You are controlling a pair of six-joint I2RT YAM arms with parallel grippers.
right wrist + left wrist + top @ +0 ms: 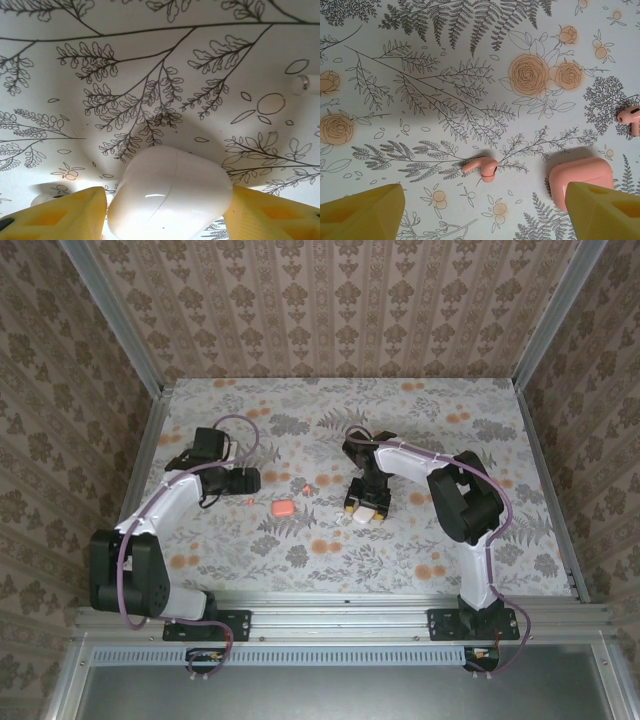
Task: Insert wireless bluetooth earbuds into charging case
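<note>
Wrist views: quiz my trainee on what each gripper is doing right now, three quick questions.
1. True or false: the right gripper is empty.
2. How many pink buds lie on the cloth in the left wrist view? A one, B two, C three.
3. Fill in: the left gripper is ____.

Key: 1 false, it is closing on the white case. 2 B. 3 open.

Lab test booth, aluminium frame (350, 602), wallpapered walls (330, 310), floral tabletop (330, 552)
</note>
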